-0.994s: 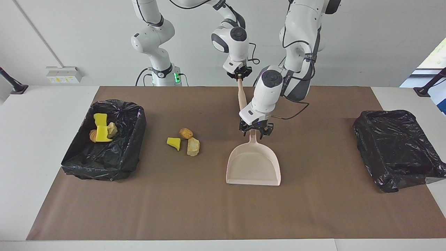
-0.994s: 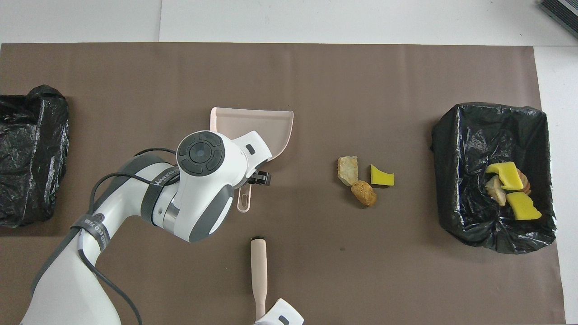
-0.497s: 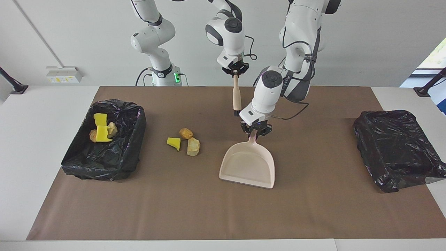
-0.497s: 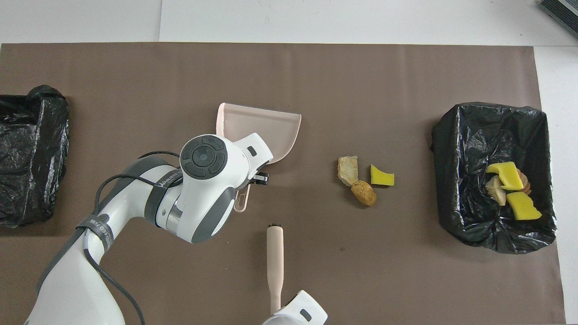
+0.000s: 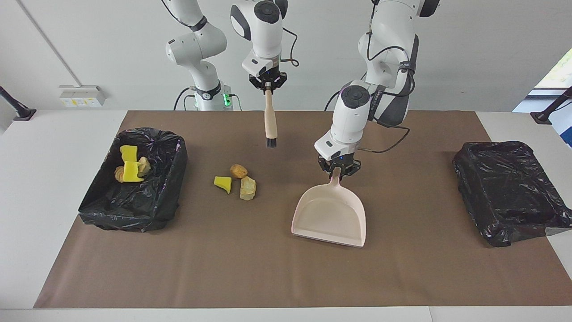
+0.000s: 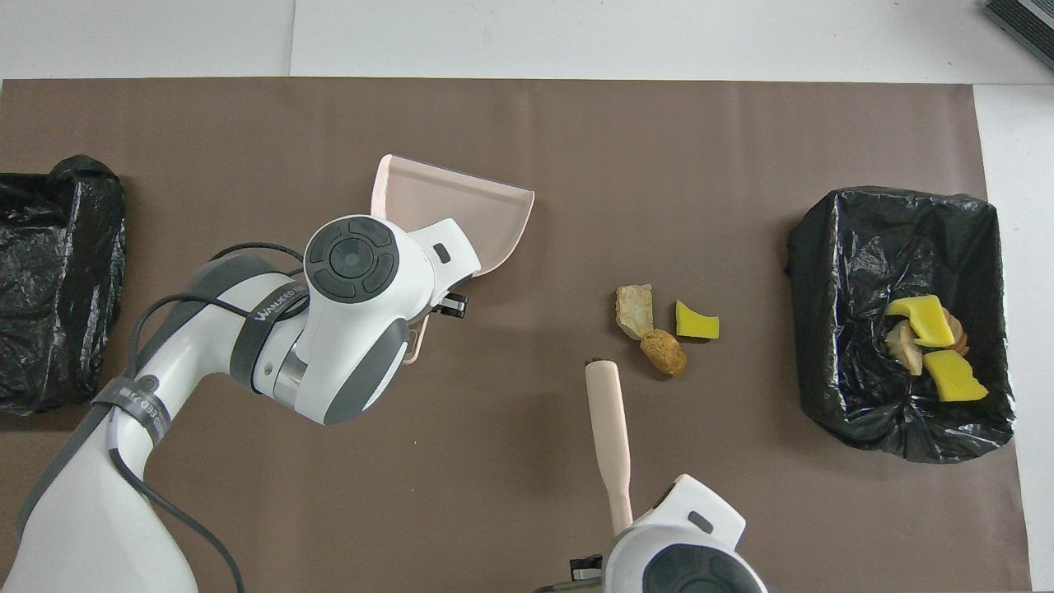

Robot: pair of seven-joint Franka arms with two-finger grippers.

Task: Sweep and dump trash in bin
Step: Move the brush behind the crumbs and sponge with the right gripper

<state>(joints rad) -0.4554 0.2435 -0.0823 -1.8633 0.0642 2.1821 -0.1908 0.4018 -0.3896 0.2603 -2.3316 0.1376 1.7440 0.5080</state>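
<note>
Three loose trash pieces lie together on the brown mat: a yellow chunk, a brown lump and a tan lump. Several more pieces lie in the black-lined bin. My right gripper is shut on the beige brush, which hangs bristles down over the mat beside the loose trash. My left gripper is shut on the handle of the pale pink dustpan over the mat's middle.
A second black-lined bin stands at the left arm's end of the table. The brown mat covers most of the white table.
My right gripper has lifted the brush and carried it toward the loose trash. My left gripper has shifted and turned the dustpan a little.
</note>
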